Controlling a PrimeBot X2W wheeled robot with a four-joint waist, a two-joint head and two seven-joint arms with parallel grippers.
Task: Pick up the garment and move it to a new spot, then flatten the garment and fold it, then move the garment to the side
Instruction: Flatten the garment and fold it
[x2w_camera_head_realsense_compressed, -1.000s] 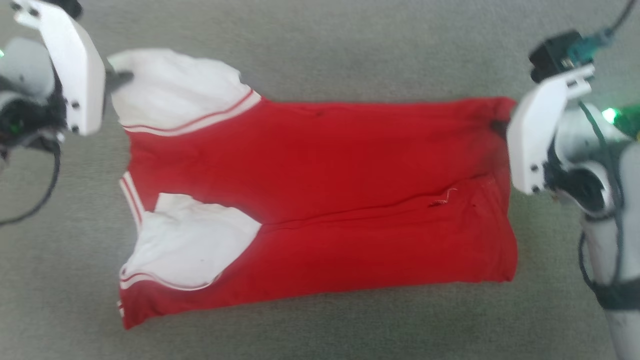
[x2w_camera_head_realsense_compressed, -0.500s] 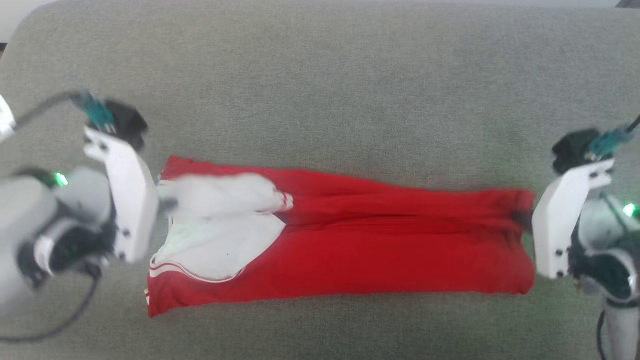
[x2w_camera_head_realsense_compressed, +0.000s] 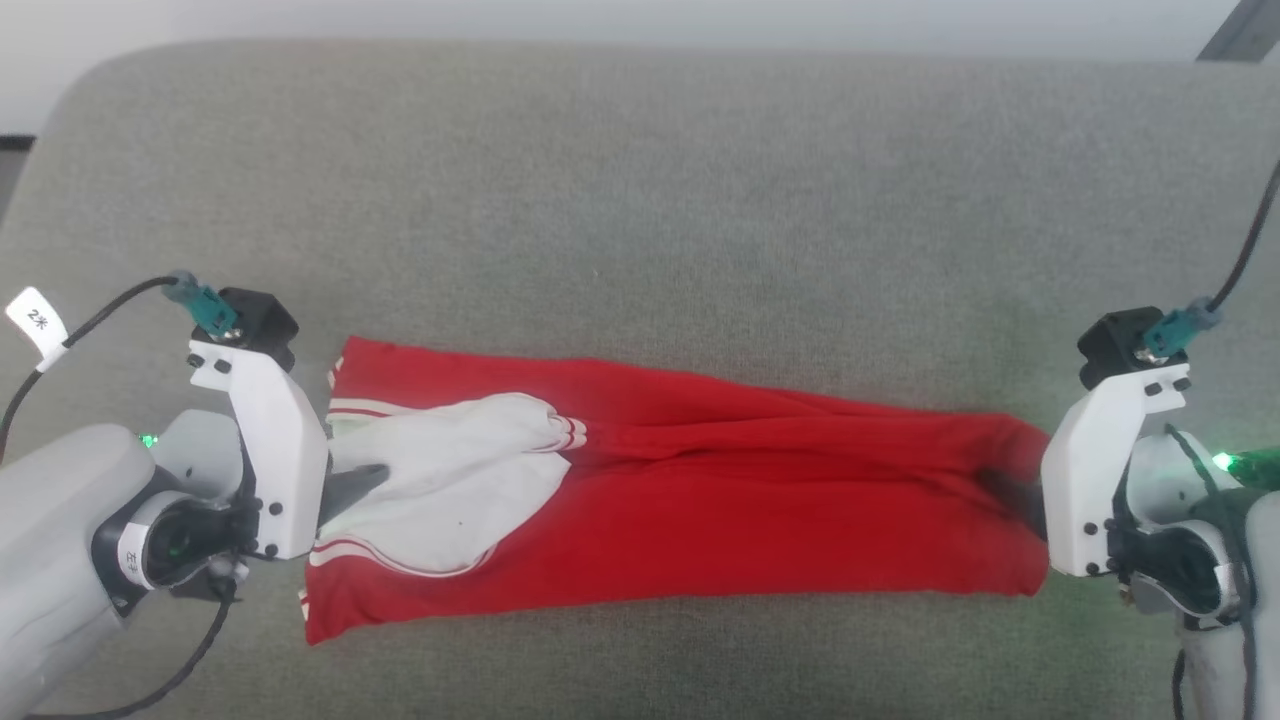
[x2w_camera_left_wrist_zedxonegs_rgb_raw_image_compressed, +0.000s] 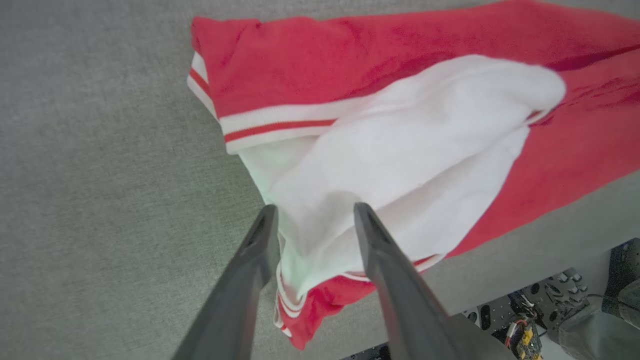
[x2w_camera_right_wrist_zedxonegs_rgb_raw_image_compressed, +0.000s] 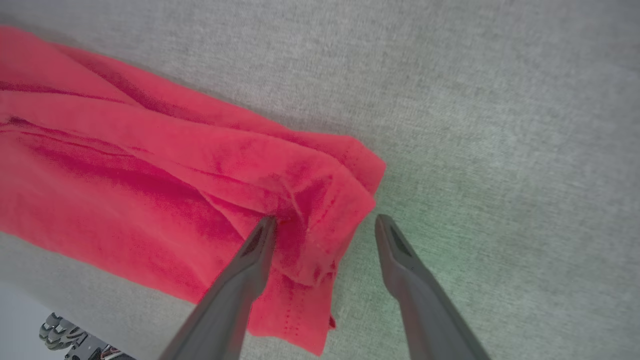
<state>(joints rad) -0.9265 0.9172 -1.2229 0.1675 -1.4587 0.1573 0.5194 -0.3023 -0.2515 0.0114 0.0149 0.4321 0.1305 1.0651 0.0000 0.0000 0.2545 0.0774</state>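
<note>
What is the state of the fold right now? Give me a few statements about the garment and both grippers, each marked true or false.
1. The garment lies as a long narrow band on the grey surface. True.
2. The left gripper is at the end with the white sleeve. True.
3. The right gripper is clamped shut on the red fabric. False: its fingers stand apart around the garment's red corner.
4. The garment hangs in the air between the two grippers. False: it rests on the surface.
</note>
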